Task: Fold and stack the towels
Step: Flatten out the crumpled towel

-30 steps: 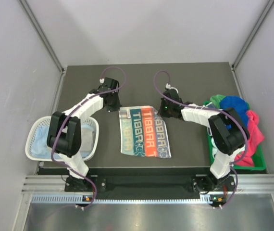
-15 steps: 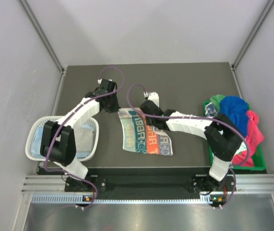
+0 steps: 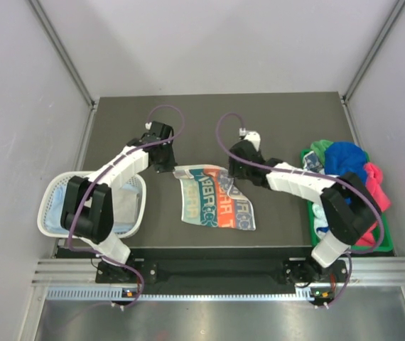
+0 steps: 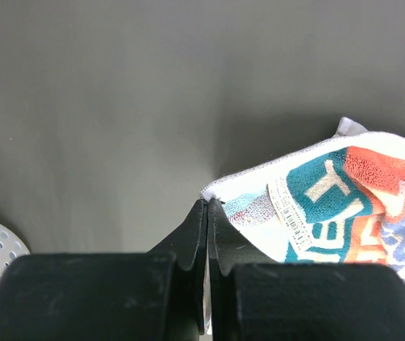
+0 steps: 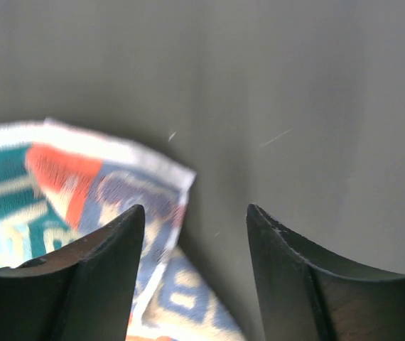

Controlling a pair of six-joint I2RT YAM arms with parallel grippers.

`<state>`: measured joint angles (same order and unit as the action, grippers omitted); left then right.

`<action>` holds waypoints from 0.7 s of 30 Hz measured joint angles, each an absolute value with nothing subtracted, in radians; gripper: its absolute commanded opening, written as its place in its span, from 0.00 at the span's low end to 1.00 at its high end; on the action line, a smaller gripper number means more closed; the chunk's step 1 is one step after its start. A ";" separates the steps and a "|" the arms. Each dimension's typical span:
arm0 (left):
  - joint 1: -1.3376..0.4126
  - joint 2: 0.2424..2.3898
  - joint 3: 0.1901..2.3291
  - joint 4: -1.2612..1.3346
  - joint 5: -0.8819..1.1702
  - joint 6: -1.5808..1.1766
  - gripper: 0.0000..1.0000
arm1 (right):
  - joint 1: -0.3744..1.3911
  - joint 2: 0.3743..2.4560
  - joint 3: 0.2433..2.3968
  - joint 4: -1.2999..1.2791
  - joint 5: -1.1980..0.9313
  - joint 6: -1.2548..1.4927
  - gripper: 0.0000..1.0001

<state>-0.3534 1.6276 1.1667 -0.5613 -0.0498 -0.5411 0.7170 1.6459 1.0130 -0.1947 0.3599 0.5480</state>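
The left jaws are pressed fully together on the far left corner of the printed towel [image 4: 330,199]. The wrist view shows the hem running right up to their tips, with a sliver of white cloth caught between them. This pinch probably anchors the corner so that the far edge can be pulled straight or carried over in a fold. The right jaws stand wide apart with nothing between them, poised just above the towel's far right corner [image 5: 181,177], which lies loose and slightly curled on the dark surface [image 3: 281,121]. They look placed to come down on that corner, so both far corners can be lifted as a pair. The towel itself [image 3: 213,202] lies in the middle of the surface, nearer the near edge. It is spread open but rumpled along its far edge, and no fold is made yet. At the near left corner of the surface sits a white mesh basket [image 3: 46,206]. It holds a pale blue towel [image 3: 64,202] and a whitish-grey towel [image 3: 124,202], both lying fairly flat, so it looks like the stacking place. Along the right edge a green tray [image 3: 381,244] holds an unsorted heap. In it are a green towel [image 3: 321,148], a royal blue towel [image 3: 348,158] and a pink towel [image 3: 376,192], apparently waiting their turn.
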 measured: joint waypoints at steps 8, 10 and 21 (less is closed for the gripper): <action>-0.353 1.634 1.167 -0.564 -0.062 -0.531 0.00 | 0.561 1.654 0.986 -0.106 0.142 0.641 0.56; -0.353 1.634 1.167 -0.566 -0.065 -0.529 0.00 | 0.560 1.675 0.978 -0.073 0.079 0.672 0.57; -0.353 1.634 1.167 -0.580 -0.070 -0.528 0.00 | 0.553 1.716 0.818 0.178 -0.068 0.902 0.52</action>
<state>-0.3534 1.6337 1.1667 -0.5804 -0.0704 -0.5278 0.5533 1.7157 0.8181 0.1780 -0.0681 0.9016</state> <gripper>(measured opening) 0.010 0.601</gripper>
